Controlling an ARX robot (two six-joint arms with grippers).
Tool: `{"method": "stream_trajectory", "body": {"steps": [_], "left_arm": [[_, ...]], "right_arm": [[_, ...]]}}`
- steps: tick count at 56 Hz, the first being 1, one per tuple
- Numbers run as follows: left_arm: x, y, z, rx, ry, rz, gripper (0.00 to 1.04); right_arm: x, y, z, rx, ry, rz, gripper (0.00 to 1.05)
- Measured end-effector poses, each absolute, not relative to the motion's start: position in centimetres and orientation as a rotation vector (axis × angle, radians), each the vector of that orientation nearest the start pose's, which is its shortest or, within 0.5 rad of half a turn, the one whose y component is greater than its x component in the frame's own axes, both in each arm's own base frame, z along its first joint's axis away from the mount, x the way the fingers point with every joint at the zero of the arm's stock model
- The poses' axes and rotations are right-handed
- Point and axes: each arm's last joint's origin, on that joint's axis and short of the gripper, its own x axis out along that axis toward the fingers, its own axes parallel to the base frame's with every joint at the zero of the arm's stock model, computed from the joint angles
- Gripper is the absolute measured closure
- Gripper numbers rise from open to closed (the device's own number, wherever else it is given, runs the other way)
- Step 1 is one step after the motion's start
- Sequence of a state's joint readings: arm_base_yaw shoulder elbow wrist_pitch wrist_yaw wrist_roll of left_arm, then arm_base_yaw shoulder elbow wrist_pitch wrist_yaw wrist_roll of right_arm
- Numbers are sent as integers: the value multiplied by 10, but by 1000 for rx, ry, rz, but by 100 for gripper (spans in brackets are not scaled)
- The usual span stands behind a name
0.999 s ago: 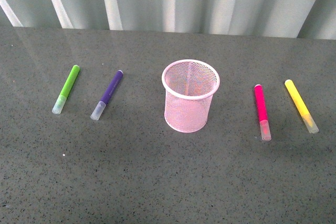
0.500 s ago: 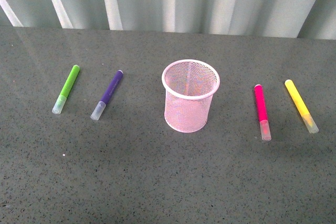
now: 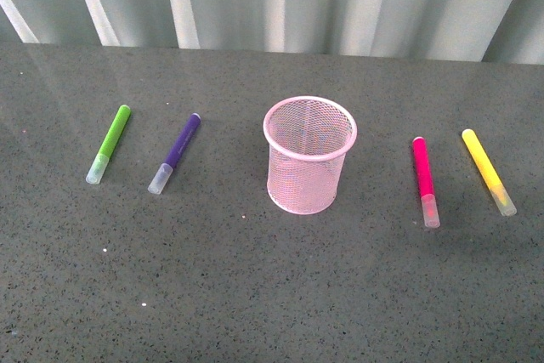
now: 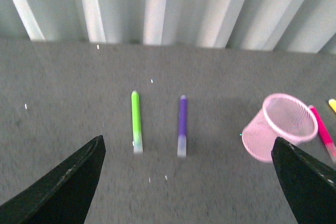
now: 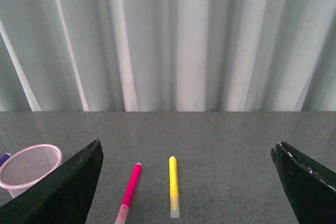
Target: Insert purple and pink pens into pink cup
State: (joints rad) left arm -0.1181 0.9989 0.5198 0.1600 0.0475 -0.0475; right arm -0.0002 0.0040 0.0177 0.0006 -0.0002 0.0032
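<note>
1. Front view: pink cup (image 3: 306,183) stands upright between the flat-lying purple pen (image 3: 176,152) and pink pen (image 3: 423,178), seemingly one per arm; no gripper shows.
2. Left wrist view: left gripper (image 4: 187,139), jaws wide and empty, has the purple pen straight ahead.
3. Right wrist view: right gripper (image 5: 187,142), equally wide and empty; pink pen ahead, cup-side.

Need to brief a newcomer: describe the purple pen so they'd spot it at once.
Start at the central pink mesh cup. Two markers lie to its left in the front view; the purple pen is the nearer one. Its deep purple barrel sets it apart from the lime-green marker beside it.
</note>
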Motion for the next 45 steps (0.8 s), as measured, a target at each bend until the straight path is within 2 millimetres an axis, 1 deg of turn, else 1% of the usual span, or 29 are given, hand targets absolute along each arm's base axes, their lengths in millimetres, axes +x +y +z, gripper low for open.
{"method": "stream_trajectory", "body": {"steps": [1, 2, 3, 4, 5, 6, 7, 9, 10, 11, 17, 19, 21, 24, 33, 40, 45], "left_arm": [[218, -28, 236, -33, 333, -160, 7], [230, -31, 238, -25, 352, -167, 7], [236, -32, 238, -20, 364, -169, 7], [248, -35, 237, -10, 389, -174, 7], [267, -40, 234, 2, 432, -180, 7], [273, -41, 233, 11, 446, -184, 7], [291, -45, 228, 25, 494, -195, 7], [313, -50, 221, 35, 558, -207, 7], [330, -52, 216, 44, 604, -214, 7], [340, -54, 212, 48, 635, -214, 7], [381, -60, 194, 73, 746, -219, 7], [388, -62, 191, 80, 766, -224, 7], [401, -65, 184, 88, 802, -244, 7], [412, -67, 178, 97, 834, -256, 7], [439, -70, 162, 119, 901, -251, 7], [450, -69, 152, 141, 931, -257, 7], [452, -68, 145, 151, 968, -267, 7]], "right_arm": [[97, 0, 169, 3, -14, 0, 7], [97, 0, 169, 3, -14, 0, 7], [97, 0, 169, 3, -14, 0, 7], [97, 0, 169, 3, -14, 0, 7], [97, 0, 169, 3, -14, 0, 7], [97, 0, 169, 3, -14, 0, 7], [97, 0, 169, 3, -14, 0, 7], [97, 0, 169, 3, -14, 0, 7], [97, 0, 169, 3, -14, 0, 7], [97, 0, 169, 3, -14, 0, 7], [97, 0, 169, 3, -14, 0, 7], [97, 0, 169, 3, -14, 0, 7], [97, 0, 169, 3, -14, 0, 7], [97, 0, 169, 3, -14, 0, 7], [97, 0, 169, 3, -14, 0, 7], [97, 0, 169, 3, -14, 0, 7], [97, 0, 169, 3, -14, 0, 7]]}}
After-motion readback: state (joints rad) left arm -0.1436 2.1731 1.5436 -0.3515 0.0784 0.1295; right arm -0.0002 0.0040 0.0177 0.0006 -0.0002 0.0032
